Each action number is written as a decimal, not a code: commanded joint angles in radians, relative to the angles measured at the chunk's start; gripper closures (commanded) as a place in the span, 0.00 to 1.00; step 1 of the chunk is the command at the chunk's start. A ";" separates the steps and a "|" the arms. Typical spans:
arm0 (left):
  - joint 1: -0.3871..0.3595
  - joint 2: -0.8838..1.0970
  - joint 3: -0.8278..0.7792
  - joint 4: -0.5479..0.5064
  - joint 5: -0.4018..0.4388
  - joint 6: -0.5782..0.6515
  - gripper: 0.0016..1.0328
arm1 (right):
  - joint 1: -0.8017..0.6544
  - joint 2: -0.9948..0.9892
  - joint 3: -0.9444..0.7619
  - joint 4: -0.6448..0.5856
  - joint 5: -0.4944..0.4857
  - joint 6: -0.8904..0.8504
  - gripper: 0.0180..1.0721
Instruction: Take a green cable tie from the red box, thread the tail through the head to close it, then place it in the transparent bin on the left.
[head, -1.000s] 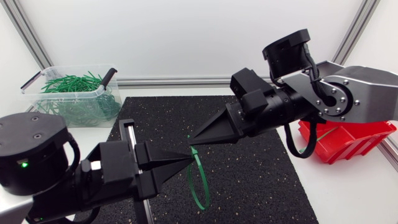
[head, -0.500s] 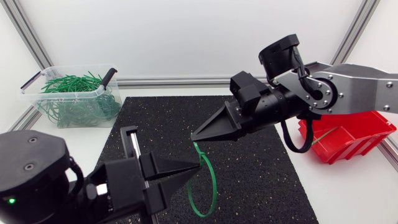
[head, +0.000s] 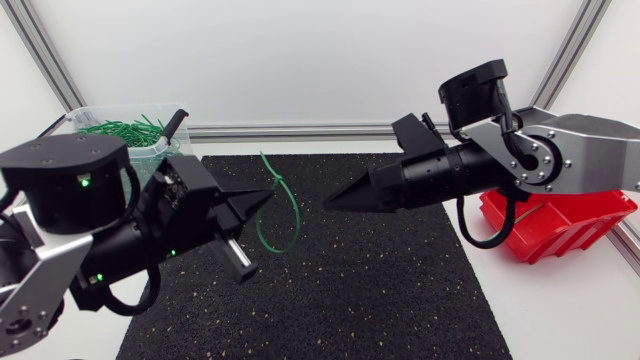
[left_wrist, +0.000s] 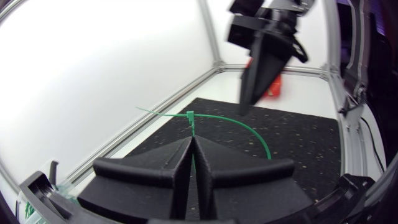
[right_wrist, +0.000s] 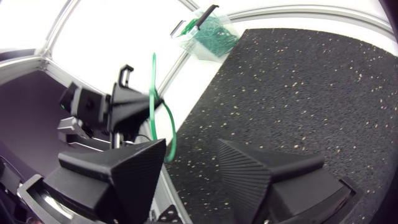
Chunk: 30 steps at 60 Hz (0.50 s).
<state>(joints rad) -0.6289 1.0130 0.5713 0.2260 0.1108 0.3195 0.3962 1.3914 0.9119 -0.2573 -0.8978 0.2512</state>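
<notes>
- A robotics lab cell: an aluminium frame (head: 300, 130) and white panels (head: 300, 60) wall the surface (head: 570, 320).
- Black speckled mat (head: 400, 280), red box (head: 565, 225), transparent bin (head: 150, 142), left arm (head: 60, 210), right arm (head: 590, 150).

Head view: fixed high, looks down on black mat (head: 400, 300), both arms. Left wrist view: close behind left gripper (left_wrist: 192, 140), faces right gripper (left_wrist: 245, 102), red box (left_wrist: 273, 87). Right wrist view: opposite way, toward transparent bin (right_wrist: 208, 31). All share black mat, green cable tie (head: 277, 181).

Left arm (head: 70, 190): black drum joint (green lights (head: 83, 181) glowing), matte black left gripper (head: 266, 198). Right arm (head: 585, 150): silver-grey, screwed, black cable (head: 466, 226).
</notes>
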 joint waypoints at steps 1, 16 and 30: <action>0.121 0.047 0.071 0.032 0.015 -0.053 0.95 | -0.008 0.001 -0.039 0.023 0.074 -0.087 0.03; 0.472 0.164 0.226 0.067 0.013 -0.117 0.95 | -0.071 0.009 -0.062 0.135 0.321 -0.173 0.03; 0.752 0.335 0.476 0.053 -0.023 -0.208 0.95 | -0.088 -0.048 -0.136 0.257 0.507 -0.276 0.04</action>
<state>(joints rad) 0.0551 1.2770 0.9501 0.2733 0.1009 0.1600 0.3119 1.3792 0.8265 -0.0360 -0.4294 0.0254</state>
